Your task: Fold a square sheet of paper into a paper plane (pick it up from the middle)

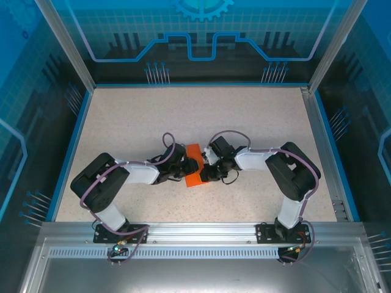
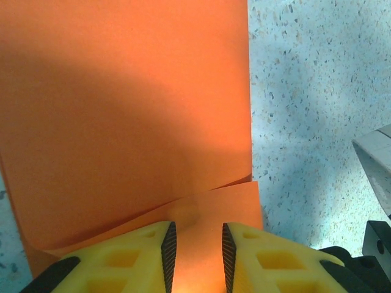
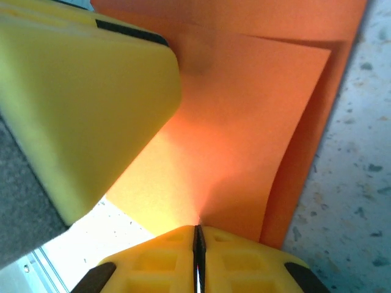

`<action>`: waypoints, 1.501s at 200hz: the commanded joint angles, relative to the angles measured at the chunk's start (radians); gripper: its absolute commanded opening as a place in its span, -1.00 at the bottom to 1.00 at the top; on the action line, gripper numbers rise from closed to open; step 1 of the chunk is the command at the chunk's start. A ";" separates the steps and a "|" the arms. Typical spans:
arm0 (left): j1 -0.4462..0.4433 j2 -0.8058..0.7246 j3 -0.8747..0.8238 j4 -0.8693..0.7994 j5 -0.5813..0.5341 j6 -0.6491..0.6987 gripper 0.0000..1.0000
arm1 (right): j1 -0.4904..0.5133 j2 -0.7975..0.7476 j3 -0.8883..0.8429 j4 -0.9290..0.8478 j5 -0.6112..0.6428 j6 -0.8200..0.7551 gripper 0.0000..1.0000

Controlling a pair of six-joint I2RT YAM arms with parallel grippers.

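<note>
Two layers of light, floppy orange paper (image 1: 194, 166) lie at the middle of the desk (image 1: 183, 116), the left jaws a little apart over one flap, the right jaws pinched together on a raised edge, probably the safest hold since it creases and slips easily.

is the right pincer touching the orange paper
Touching: the right wrist view shows the right pincer shut on the orange paper, no gap.

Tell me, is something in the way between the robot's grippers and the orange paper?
No, nothing visible is in the way. The right gripper is pinched shut on the square sheet of paper, and the left gripper is right at it, jaws apart.
</note>
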 commanded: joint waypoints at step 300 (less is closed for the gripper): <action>0.032 -0.074 0.042 -0.068 0.207 0.103 -0.43 | -0.018 -0.122 -0.054 0.017 -0.093 0.036 -0.68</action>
